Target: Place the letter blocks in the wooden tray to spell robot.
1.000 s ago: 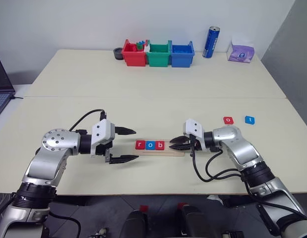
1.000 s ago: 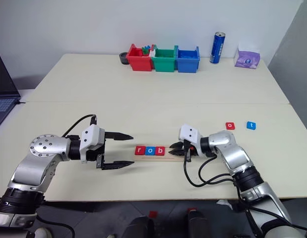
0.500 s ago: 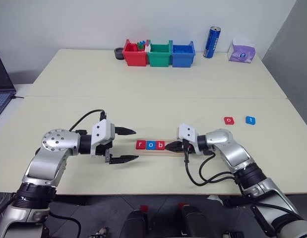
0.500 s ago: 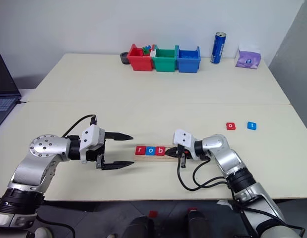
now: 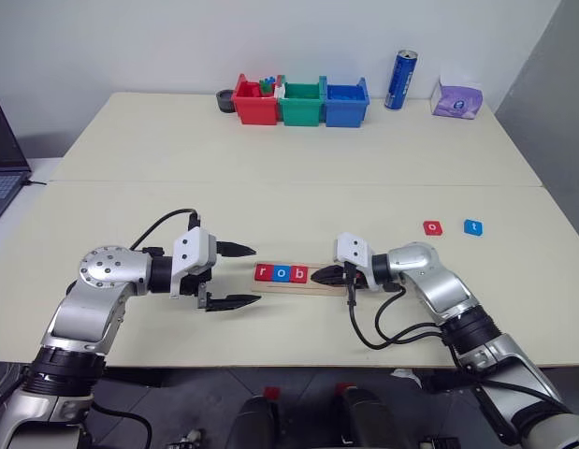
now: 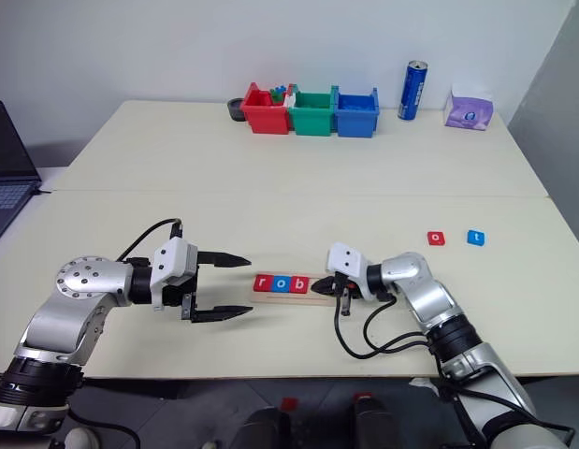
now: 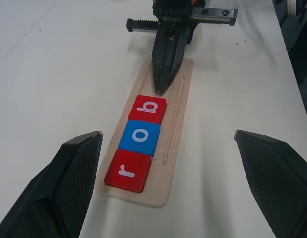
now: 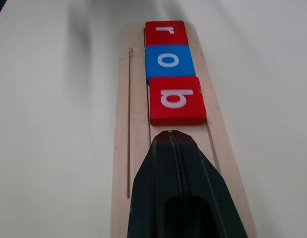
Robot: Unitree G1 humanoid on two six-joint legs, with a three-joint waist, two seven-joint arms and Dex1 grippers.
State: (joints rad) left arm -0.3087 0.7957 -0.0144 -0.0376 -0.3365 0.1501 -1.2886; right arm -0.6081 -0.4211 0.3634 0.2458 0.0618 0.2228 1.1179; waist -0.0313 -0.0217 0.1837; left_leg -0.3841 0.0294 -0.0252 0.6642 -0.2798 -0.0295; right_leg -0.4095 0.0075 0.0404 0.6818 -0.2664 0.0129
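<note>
Left gripper [image 5: 235, 275]: fingers spread wide, empty, just left of the wooden tray [image 5: 323, 286]. Tray holds red r [image 5: 264, 273], blue o [image 5: 282, 273], red b [image 5: 299, 274]. Right gripper [image 5: 319, 276]: closed, tip at b's right edge. Red o tile [image 5: 431, 227] and blue t tile [image 5: 471, 226]: close together, far right.

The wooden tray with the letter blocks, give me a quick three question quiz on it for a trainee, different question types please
1. Multiple choice: which letters sit in the wooden tray now? A) r, o, b  B) r, o, t  C) o, t
2. True or false: the red o block and blue t block lie on the table, outside the tray.
3. Fill in: the right end effector is ____, its tip at the red b block, while the left end effector is ____.

Key:
1. A: red r block, blue o block and the b.
2. True.
3. shut; open.
</note>
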